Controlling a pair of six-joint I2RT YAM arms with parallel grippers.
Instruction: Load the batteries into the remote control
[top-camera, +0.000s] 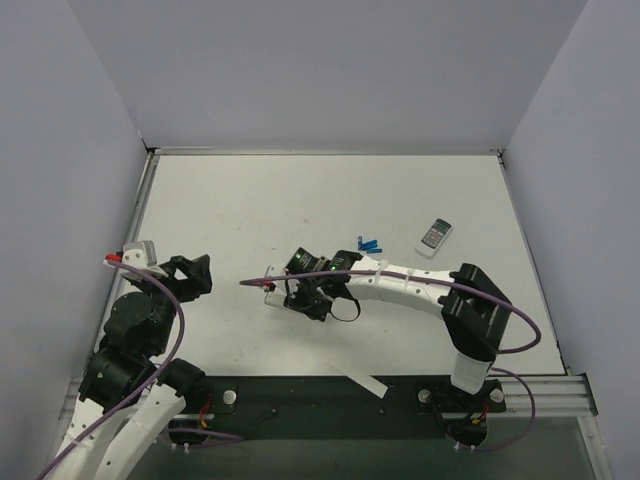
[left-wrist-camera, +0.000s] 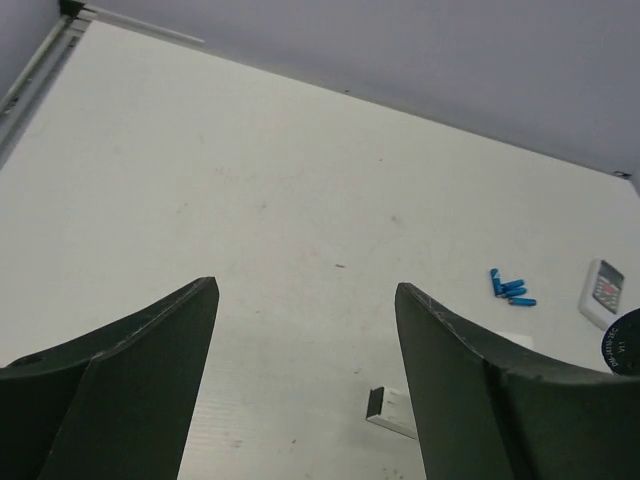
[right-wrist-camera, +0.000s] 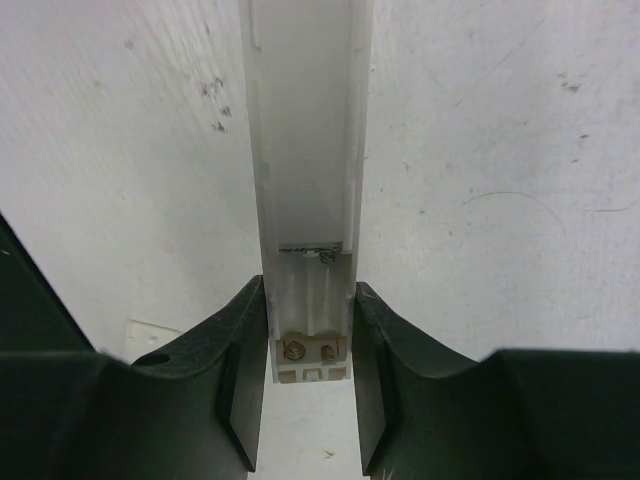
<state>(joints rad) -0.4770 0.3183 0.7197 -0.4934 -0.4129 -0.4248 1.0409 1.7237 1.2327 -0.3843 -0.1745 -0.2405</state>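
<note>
- Right at the near edge, a thin white strip (top-camera: 361, 383) lies slanted on the dark rail between the two arm bases.
- Left end effector (left-wrist-camera: 305, 287) hangs over the left side of the table (top-camera: 250, 200), its dark wedge-shaped fingers spread wide with nothing between them.
- Right end effector (right-wrist-camera: 308, 292) sits mid-table, clamped on the long sides of the remote control (right-wrist-camera: 308, 140). This slim white plastic bar sticks out leftward past the fingers. Its back is open, showing a bare trough with small metal springs.
- Purple cable (top-camera: 520, 320) loops off the right arm's elbow.
- Batteries (top-camera: 370, 244), small glossy blue cylinders, lie bunched on the table just behind the right arm, apart from the remote control.
- Wider white-grey remote (top-camera: 434, 237) with a button pad lies to their right, near but not touching.
- Farther on, the matte, faintly scuffed white table runs to pale walls closing the back and both sides.
</note>
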